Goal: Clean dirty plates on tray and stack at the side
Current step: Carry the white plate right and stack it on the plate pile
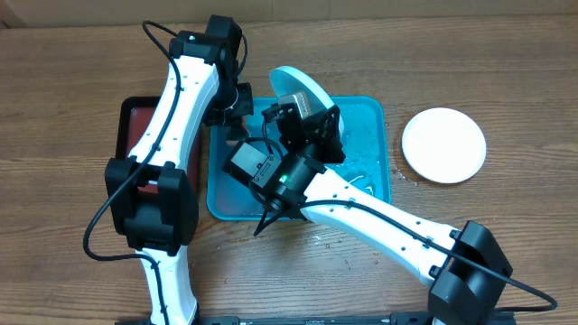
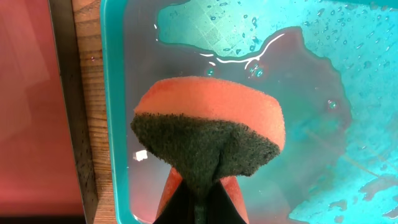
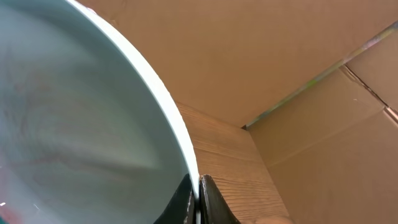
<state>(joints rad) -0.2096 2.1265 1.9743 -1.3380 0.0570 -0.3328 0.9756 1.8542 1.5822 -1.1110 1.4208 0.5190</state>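
No text, labels, brand marks or numbers can be read in any of the three views.

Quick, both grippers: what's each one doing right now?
Left gripper: shut on the sponge, over the tray.
Right gripper: shut on the rim of the light blue plate.
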